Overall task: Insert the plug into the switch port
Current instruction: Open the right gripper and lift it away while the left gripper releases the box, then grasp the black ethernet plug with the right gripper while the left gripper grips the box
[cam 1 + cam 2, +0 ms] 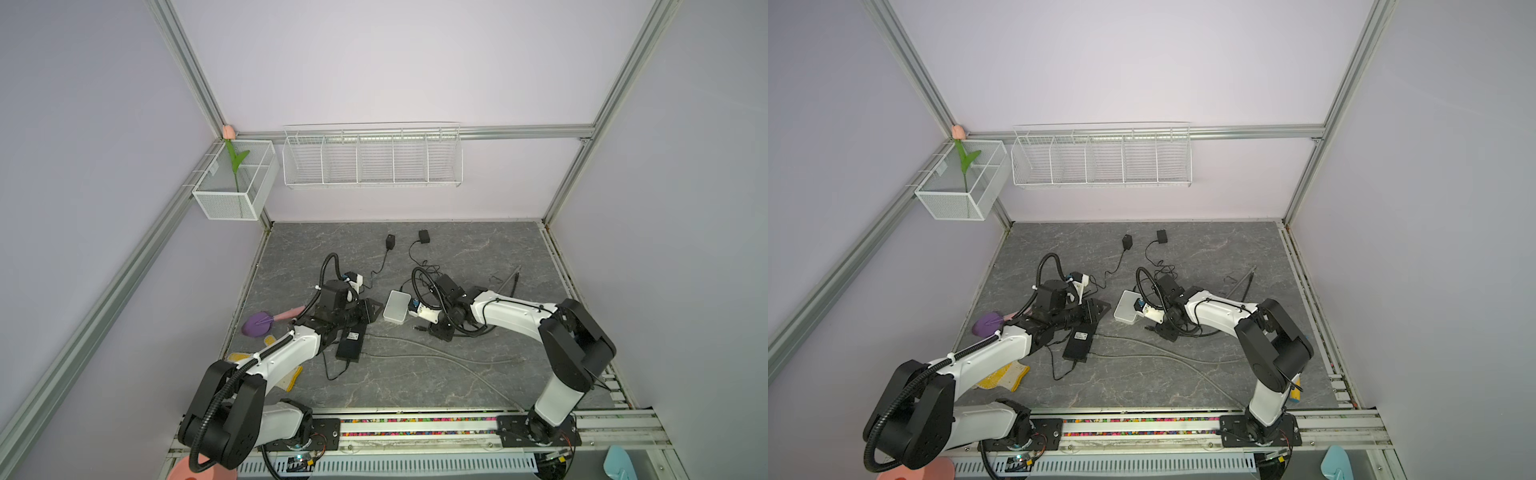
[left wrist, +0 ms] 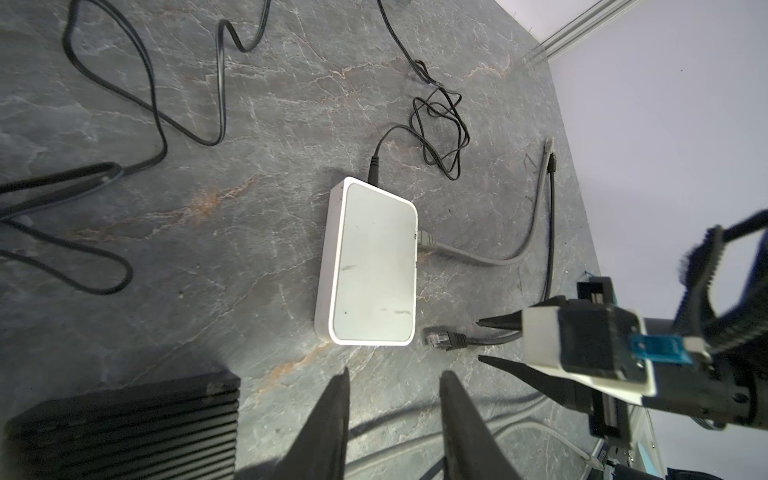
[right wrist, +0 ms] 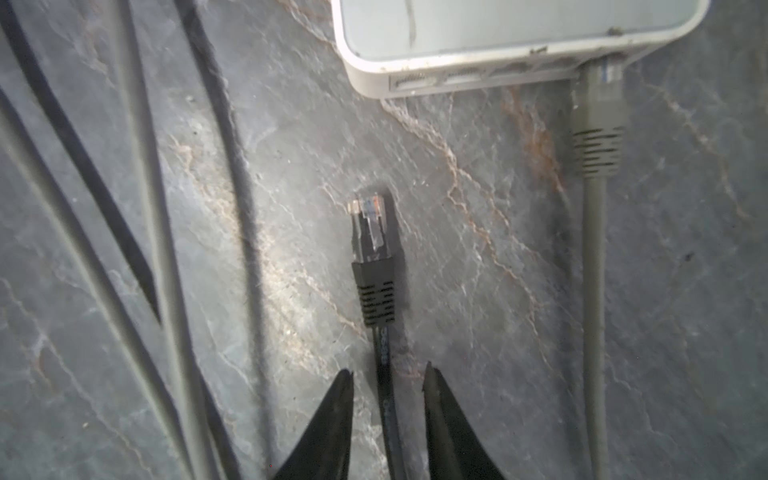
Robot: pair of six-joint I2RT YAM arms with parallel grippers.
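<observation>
- Your right claw (image 3: 388,374): spread, straddling the cable (image 3: 390,419), not pinching it.
- The plug (image 3: 371,232) lies just short of the switch (image 3: 498,37).
- Your left claw (image 2: 395,372): spread, empty.

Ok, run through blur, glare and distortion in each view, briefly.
Right wrist view: black plug sharp, loose cables at the edge blurred, a pale glare patch on the table beside the plug. Left wrist view: switch crisp, right pincer housing smeared. Both top views: wide-angle lens splays the frame posts outward; light even, shadows soft.

Robot lab cell: aluminium frame (image 1: 519,132), bare walls (image 1: 395,62), wire baskets (image 1: 372,160).
</observation>
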